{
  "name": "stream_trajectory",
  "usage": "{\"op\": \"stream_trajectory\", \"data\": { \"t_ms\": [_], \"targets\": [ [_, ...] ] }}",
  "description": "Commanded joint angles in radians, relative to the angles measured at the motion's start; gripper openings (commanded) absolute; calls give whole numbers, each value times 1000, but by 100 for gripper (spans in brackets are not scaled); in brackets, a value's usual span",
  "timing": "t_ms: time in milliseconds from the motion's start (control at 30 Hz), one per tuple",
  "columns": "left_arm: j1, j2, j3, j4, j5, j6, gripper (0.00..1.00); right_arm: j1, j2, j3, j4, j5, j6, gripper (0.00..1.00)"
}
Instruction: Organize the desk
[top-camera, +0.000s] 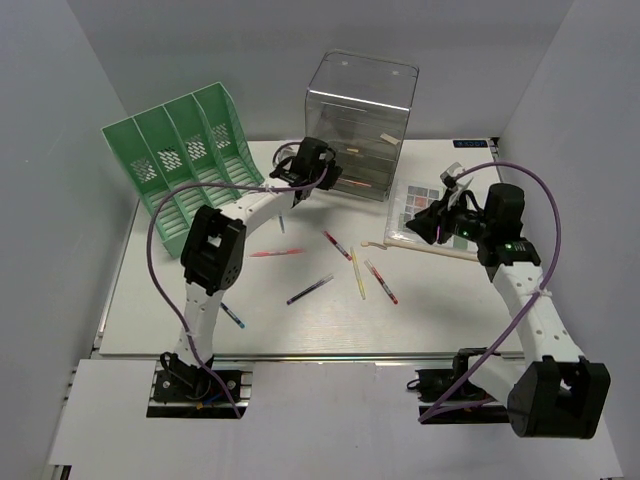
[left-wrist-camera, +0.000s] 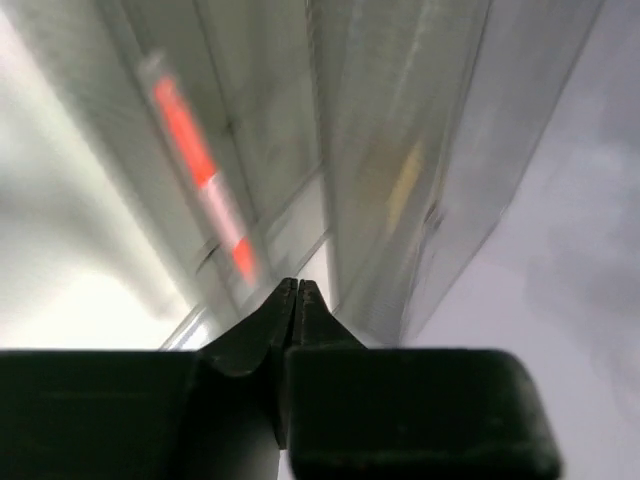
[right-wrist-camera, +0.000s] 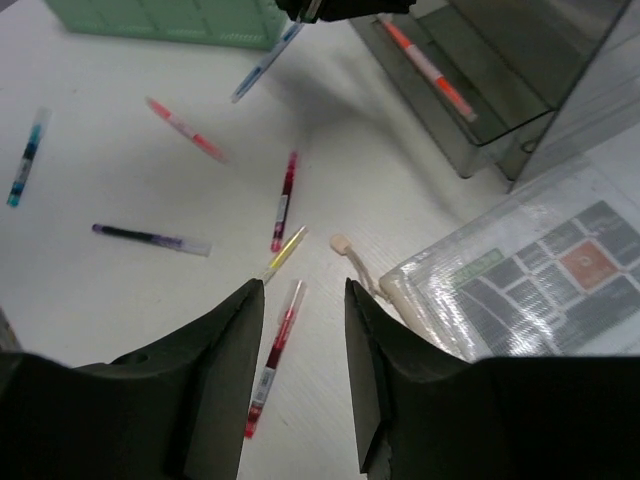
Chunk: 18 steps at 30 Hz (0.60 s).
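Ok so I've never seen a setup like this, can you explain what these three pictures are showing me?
Two robot arms are bolted to a white desk. One picture looks down from above; the other two come from cameras on each wrist. The left gripper, jaws shut and empty, reaches toward a clear drawer box holding an orange pen. The right gripper, jaws open, hovers over scattered pens beside a wrapped colour chart. A green file rack stands at the back left.
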Motion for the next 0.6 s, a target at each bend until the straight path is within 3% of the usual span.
{"op": "stream_trajectory", "data": {
  "t_ms": [0, 67, 133, 200, 233, 267, 300, 333, 400, 500, 567],
  "targets": [
    [10, -210, -145, 138, 138, 169, 12, 8, 39, 11, -33, -150, -57, 45],
    [19, -343, -290, 338, 310, 264, 10, 29, 50, 12, -39, -129, -63, 47],
    [42, -453, -567, 586, 408, 351, 11, 55, 73, 20, -45, -83, -61, 48],
    [63, -625, -831, 731, 523, 442, 20, 104, 96, 41, -62, -58, -66, 50],
    [86, -682, -898, 796, 552, 557, 25, 118, 127, 49, -91, -17, -74, 51],
    [97, -790, -948, 790, 583, 618, 35, 175, 142, 58, -105, 9, -80, 52],
    [97, -837, -1002, 751, 583, 687, 55, 196, 159, 69, -115, 43, -95, 52],
    [111, -880, -1015, 623, 583, 826, 63, 218, 194, 72, -125, 113, -103, 52],
    [120, -970, -1022, 478, 596, 978, 74, 302, 266, 103, -177, 213, -123, 54],
    [120, -1035, -1026, 326, 578, 1245, 80, 397, 376, 161, -272, 348, -138, 59],
    [120, -1054, -1029, 272, 548, 1316, 81, 448, 418, 187, -309, 404, -130, 60]
  ]
}}
